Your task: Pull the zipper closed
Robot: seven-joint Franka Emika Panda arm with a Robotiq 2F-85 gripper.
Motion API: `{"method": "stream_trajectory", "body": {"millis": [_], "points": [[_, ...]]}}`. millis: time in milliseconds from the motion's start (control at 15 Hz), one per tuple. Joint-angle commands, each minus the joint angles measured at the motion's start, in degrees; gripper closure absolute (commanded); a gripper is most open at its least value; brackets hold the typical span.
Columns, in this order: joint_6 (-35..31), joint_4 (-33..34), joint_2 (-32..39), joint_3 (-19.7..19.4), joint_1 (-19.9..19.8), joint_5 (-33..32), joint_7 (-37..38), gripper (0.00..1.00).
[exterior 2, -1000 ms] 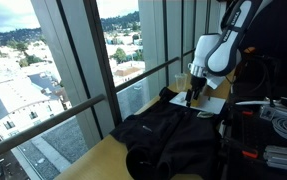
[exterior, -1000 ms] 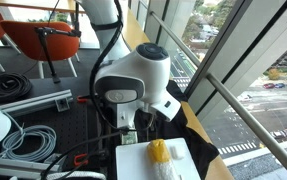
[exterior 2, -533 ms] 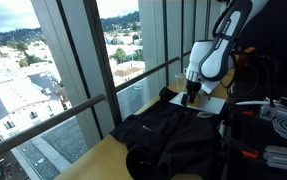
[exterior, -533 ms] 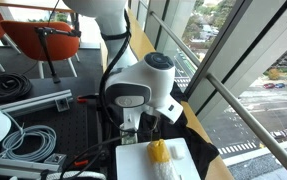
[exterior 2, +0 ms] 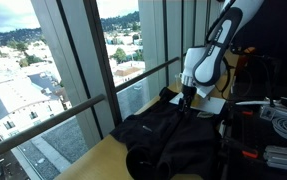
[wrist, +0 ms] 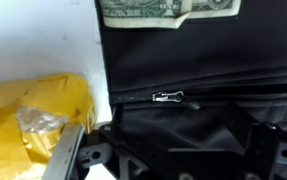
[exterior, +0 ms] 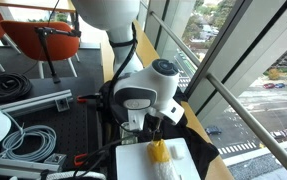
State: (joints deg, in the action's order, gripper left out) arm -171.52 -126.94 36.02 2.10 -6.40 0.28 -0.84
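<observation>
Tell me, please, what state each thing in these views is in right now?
gripper: open, above the jacket, holding nothing.
zipper: pull lies flat, not gripped; how far it is closed cannot be told.
jacket: crumpled, lying loose.
banknote: folded over.
yellow bag: crinkled, lying beside the jacket.

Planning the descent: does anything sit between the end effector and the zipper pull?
Nothing visible. In the wrist view the zipper pull lies exposed before the end effector; yellow bag and banknote lie aside.
</observation>
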Motion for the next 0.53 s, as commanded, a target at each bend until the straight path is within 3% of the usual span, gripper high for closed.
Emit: {"method": "stream_trajectory", "body": {"millis": [0,200,267,467], "points": [[1.81,2.29,1.35,0.16,0.81,0.49,-0.51,0.0],[2.29,2.9,1.9,0.03,1.41,0.49,-0.41,0.08],[2.43,3.02,2.02,0.02,1.53,0.5,-0.38,0.2],[2.69,3.23,2.39,-0.2,2.07,0.47,-0.11,0.43]]}}
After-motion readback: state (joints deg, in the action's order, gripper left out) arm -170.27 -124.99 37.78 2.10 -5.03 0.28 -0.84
